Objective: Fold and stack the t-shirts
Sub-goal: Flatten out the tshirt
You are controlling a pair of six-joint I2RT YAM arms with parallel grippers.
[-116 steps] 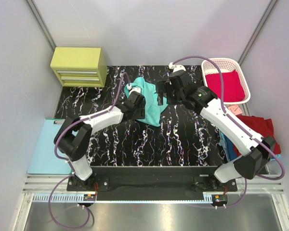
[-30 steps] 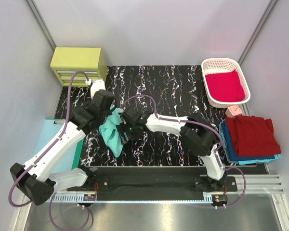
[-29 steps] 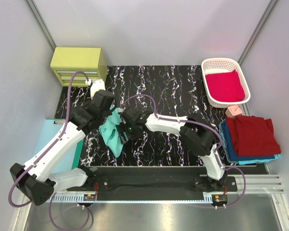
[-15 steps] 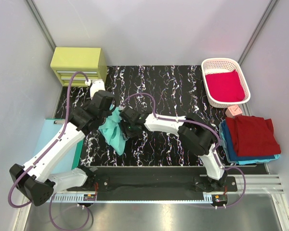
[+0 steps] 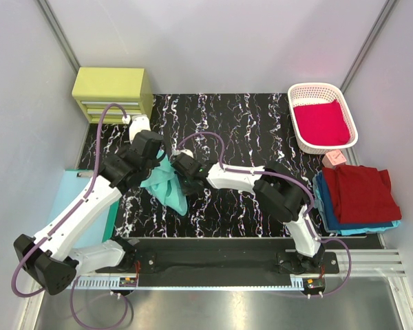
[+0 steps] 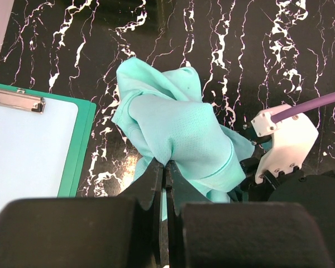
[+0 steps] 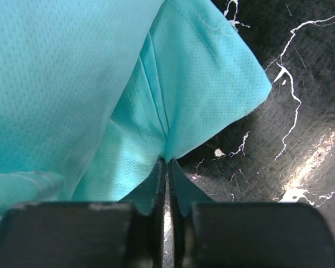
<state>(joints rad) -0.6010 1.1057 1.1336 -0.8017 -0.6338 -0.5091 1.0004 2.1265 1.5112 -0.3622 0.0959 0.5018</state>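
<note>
T-shirt, mint-teal (image 5: 168, 188): bunched in a crumpled mass at the left-centre of the worktop (image 5: 248, 124), caught between both claws, with one tail trailing toward the near edge.
Other t-shirts: crimson t-shirt (image 5: 321, 122) lies in the white lattice basket (image 5: 295, 96) at the far right corner. Dark red t-shirt (image 5: 358, 191) is stacked on the blue t-shirt (image 5: 372, 225) at the right edge.
Edges: clipboard (image 5: 63, 206) overhangs the left edge, just beside the mint-teal cloth. Yellow-green drawer box (image 5: 112, 93) sits at the far left corner. Pale walls close in on both sides.
Open room: a broad band of worktop lies between the bunched shirt and the basket.
Left arm: elbow low at the near left, forearm slanting up and inward to the shirt's far-left side.
Left claw (image 6: 164, 167): pressed together, pinching a rounded fold of the mint-teal t-shirt.
Right arm: reaches leftward across the worktop, forearm nearly level, wrist against the shirt's right side.
Right claw (image 7: 166, 165): pressed together, pinching a stitched edge of the mint-teal t-shirt just above the worktop.
Materials: shirt of fine pin-hole mesh knit, soft, with double-stitched hems. Worktop is glossy black with white veining. Clipboard is pale blue on a green board with a metal clip.
</note>
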